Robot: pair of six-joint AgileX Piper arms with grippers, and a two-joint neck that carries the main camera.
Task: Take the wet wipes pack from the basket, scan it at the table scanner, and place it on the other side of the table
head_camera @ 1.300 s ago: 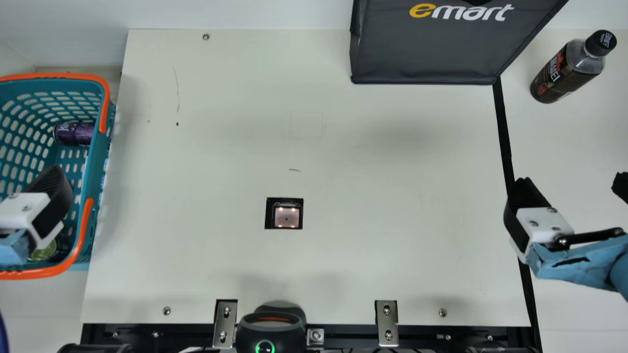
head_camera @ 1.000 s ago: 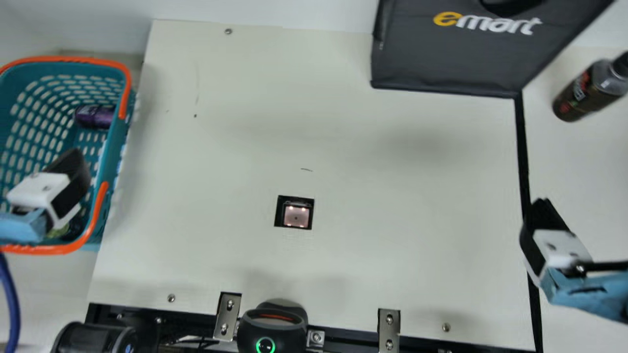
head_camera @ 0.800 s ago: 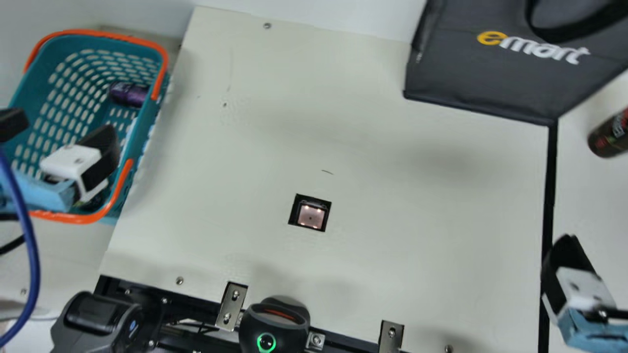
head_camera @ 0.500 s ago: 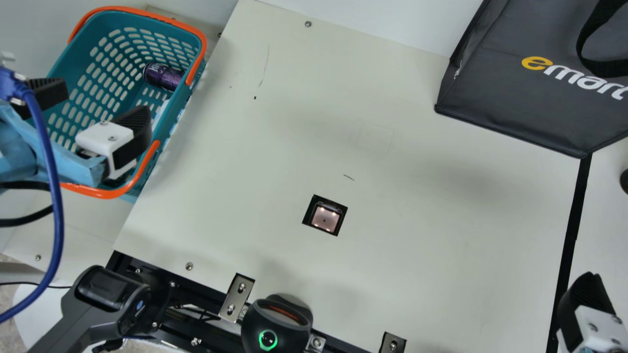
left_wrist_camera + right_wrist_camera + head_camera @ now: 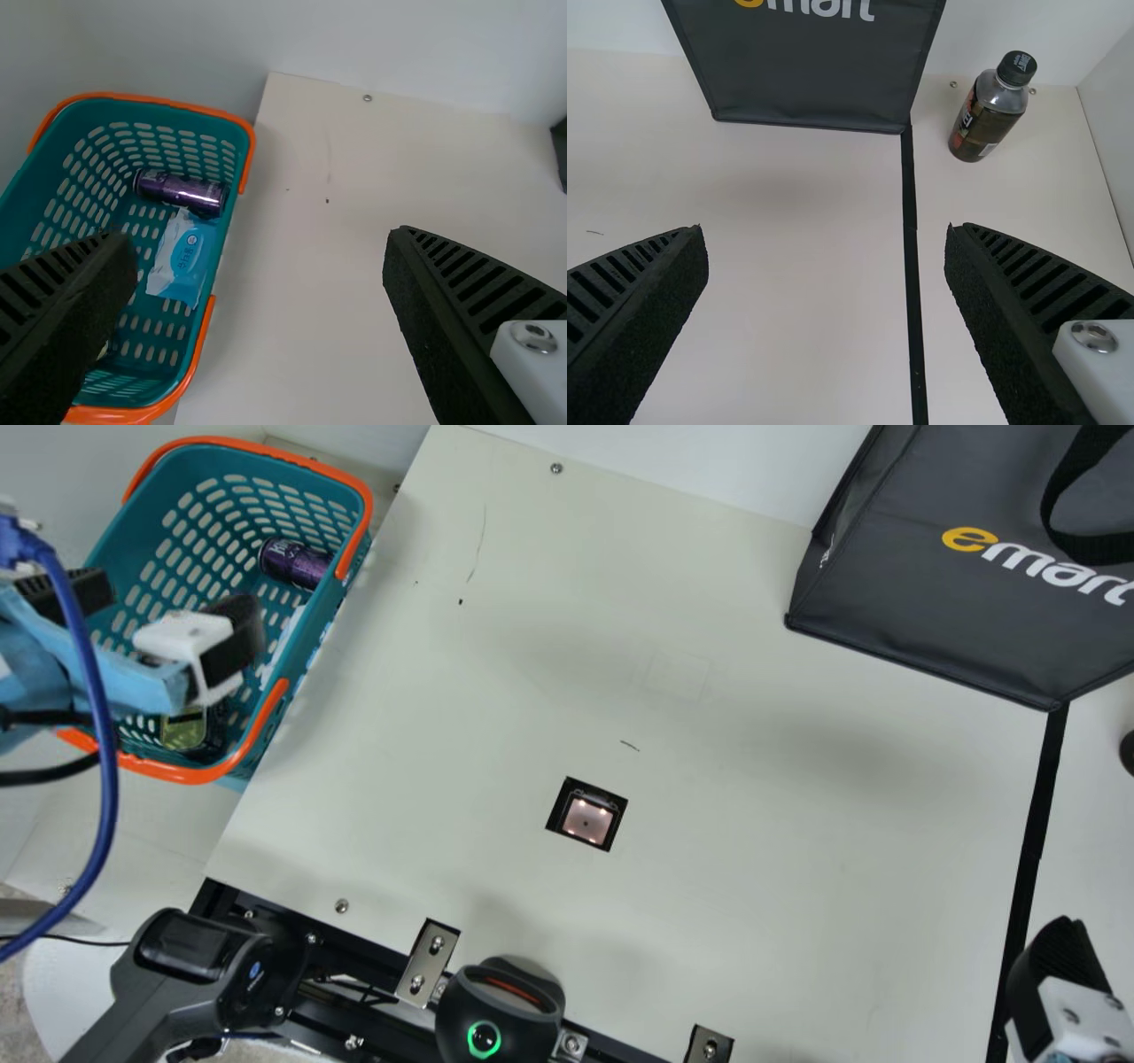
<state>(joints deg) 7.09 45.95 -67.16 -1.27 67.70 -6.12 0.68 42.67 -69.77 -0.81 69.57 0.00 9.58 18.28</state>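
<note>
My left gripper (image 5: 164, 607) is above the near part of the teal basket (image 5: 306, 651) in the main view, its fingers wide apart with nothing between them. In the left wrist view, the left gripper (image 5: 257, 257) is open too. The blue and white wet wipes pack (image 5: 184, 257) lies in the basket beside a purple can (image 5: 180, 191); the main view shows a sliver of the pack (image 5: 285, 638) at the basket's side wall. The table scanner (image 5: 587, 819) is set in the tabletop. My right gripper (image 5: 1059, 974) is at the lower right, and in the right wrist view the right gripper (image 5: 826, 257) stands open and empty.
A dark bag (image 5: 957, 584) stands at the back right, with a bottle (image 5: 990, 111) to its right. A green-topped item (image 5: 184, 729) sits in the basket's near end. A round black device (image 5: 500, 1010) is at the table's front edge.
The camera has turned toward the left. In the last half second my left gripper has shifted slightly toward the back over the basket, uncovering the green-topped item. The right gripper has kept still.
</note>
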